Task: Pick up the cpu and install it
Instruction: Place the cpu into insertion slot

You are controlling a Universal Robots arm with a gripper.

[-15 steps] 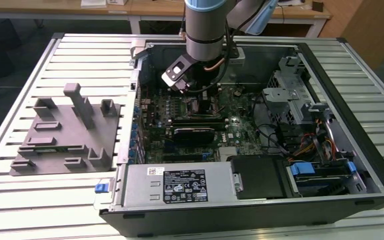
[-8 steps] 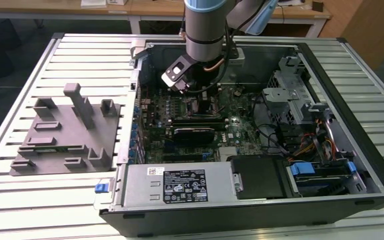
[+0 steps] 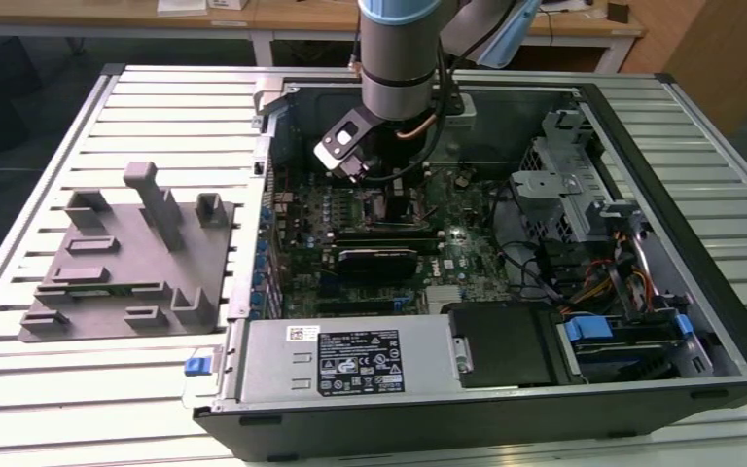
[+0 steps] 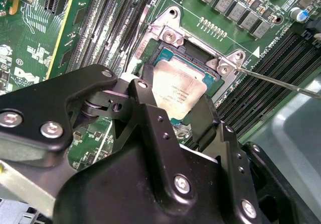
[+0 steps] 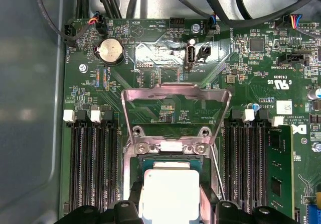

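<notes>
Claw: black, closest to the lens in both wrist views, part open around the cpu with one finger beside each of two opposite edges
Cpu: pale silver top up, slightly tilted in the second wrist view, lying in the socket between the open fingers; cannot tell whether seated; seen square-on in the first wrist view
Socket: black-framed, under and around the cpu, on the green motherboard
Load plate: bare metal frame, swung up and open, hinged at the socket edge beyond the cpu
Lever: thin metal rod, lifted clear, running out from the socket's corner bracket
Memory slots: long black rows flanking the socket on both sides
Memory stick: green board standing in an outer slot, well apart from the cpu
Coin cell: round, silver, past the load plate near the cables
Arm: reaching straight down into the computer case, wrist above the motherboard's far half
Computer case: lying open-side up, from mid tabletop to its edge at the exterior view's right
Power supply: silver box along the case's near wall
Grey fixture: beside the case, near the tabletop edge at the exterior view's left
</notes>
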